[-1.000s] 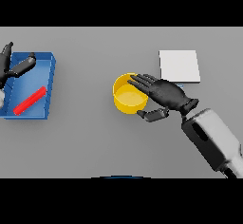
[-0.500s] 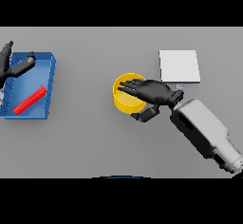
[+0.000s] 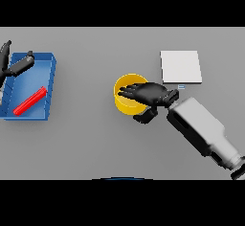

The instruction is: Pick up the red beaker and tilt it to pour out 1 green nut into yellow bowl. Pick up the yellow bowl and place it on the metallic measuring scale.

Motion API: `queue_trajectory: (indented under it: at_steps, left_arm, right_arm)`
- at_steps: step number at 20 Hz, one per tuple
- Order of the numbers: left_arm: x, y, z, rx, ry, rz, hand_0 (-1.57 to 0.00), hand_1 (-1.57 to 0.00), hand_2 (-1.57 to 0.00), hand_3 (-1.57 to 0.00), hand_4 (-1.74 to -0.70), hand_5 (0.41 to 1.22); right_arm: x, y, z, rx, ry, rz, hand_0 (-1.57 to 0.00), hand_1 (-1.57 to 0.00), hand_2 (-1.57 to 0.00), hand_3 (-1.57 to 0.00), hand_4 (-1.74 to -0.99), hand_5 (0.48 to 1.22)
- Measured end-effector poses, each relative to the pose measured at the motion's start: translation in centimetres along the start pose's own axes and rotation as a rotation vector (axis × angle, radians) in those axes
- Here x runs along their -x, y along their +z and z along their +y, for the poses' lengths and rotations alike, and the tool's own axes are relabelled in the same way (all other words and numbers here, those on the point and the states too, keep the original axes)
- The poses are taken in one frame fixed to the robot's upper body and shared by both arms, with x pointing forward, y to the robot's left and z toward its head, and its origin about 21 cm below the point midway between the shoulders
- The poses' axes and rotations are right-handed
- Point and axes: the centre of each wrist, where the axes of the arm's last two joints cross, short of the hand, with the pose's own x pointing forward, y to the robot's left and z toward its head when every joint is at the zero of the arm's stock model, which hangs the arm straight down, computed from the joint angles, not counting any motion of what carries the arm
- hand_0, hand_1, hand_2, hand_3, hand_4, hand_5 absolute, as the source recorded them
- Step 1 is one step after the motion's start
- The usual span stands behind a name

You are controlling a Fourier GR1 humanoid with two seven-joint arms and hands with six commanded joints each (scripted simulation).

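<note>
The yellow bowl (image 3: 125, 101) stands on the grey table at mid-scene. My right hand (image 3: 149, 94) lies over its right half, with the fingers stretched across the opening and the thumb (image 3: 143, 117) down beside the near wall; the hand is open. The bowl's inside is mostly hidden and no green nut shows. The metallic measuring scale (image 3: 181, 67) is a flat pale square just behind and to the right of the bowl. A long red beaker (image 3: 29, 100) lies slanted in the blue tray (image 3: 49, 87) at far left. My left hand (image 3: 15, 66) hovers open over the tray's back corner.
The right forearm (image 3: 201, 129) runs from the bowl down to the lower right. Bare grey table lies between the tray and the bowl.
The right hand has slid left from beside the bowl to over its opening, and the forearm has swung in behind it. Bowl, beaker and left hand have stayed put.
</note>
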Motion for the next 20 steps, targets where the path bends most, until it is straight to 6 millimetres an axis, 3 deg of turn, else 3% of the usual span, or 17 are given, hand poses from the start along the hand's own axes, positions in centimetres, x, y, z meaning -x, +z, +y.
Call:
queue_trajectory:
  at_steps: [3,5,7,9,10,13,16,20]
  left_arm:
    - [0.1,0.2,0.3,-0.001,-0.007,-0.001,0.00,0.00,0.00,0.00,-0.79,0.723]
    - [0.1,0.3,0.5,-0.003,-0.002,-0.013,0.00,0.00,0.00,0.00,-0.79,0.723]
    - [0.3,0.3,0.7,-0.005,0.000,-0.012,0.00,0.00,0.00,0.00,-0.80,0.726]
    - [0.5,0.4,0.5,-0.002,0.009,0.001,0.00,0.00,0.00,0.00,-0.80,0.728]
    - [0.2,0.5,0.2,-0.004,0.005,-0.004,0.00,0.00,0.00,0.00,-0.80,0.727]
    - [0.0,0.8,0.4,-0.015,0.007,-0.008,0.00,0.00,0.00,0.00,-0.80,0.725]
    - [0.1,0.9,0.6,-0.009,0.012,-0.013,0.00,0.00,0.00,0.00,-0.81,0.724]
    - [0.1,0.9,0.0,-0.002,-0.001,-0.011,0.00,0.00,0.00,0.00,-0.80,0.724]
  right_arm:
    - [-0.4,-0.4,0.2,-0.012,0.023,0.015,-0.09,-0.11,-0.13,-0.16,-1.362,0.820]
    - [-0.5,-0.7,0.2,-0.024,0.045,0.017,-0.51,-0.44,-0.39,-0.36,-1.425,0.964]
    - [-0.4,-0.7,0.4,-0.039,0.040,0.011,-0.89,-0.85,-0.81,-0.59,-1.534,1.057]
    - [-0.4,-0.5,0.3,-0.072,0.030,-0.006,-1.14,-1.11,-1.09,-0.87,-1.604,1.116]
    - [-0.4,-0.6,0.1,-0.086,0.022,-0.005,-1.22,-1.20,-1.18,-0.93,-1.628,1.137]
    - [-0.1,-0.4,-0.2,-0.098,0.008,-0.012,-1.39,-1.38,-1.31,-1.14,-1.682,1.178]
    - [-0.2,0.1,0.0,-0.085,0.009,-0.006,-1.48,-1.47,-1.42,-1.18,-1.711,1.199]
    - [-0.2,1.1,-1.2,-0.058,0.017,0.009,-1.53,-1.53,-1.49,-1.19,-1.729,1.212]
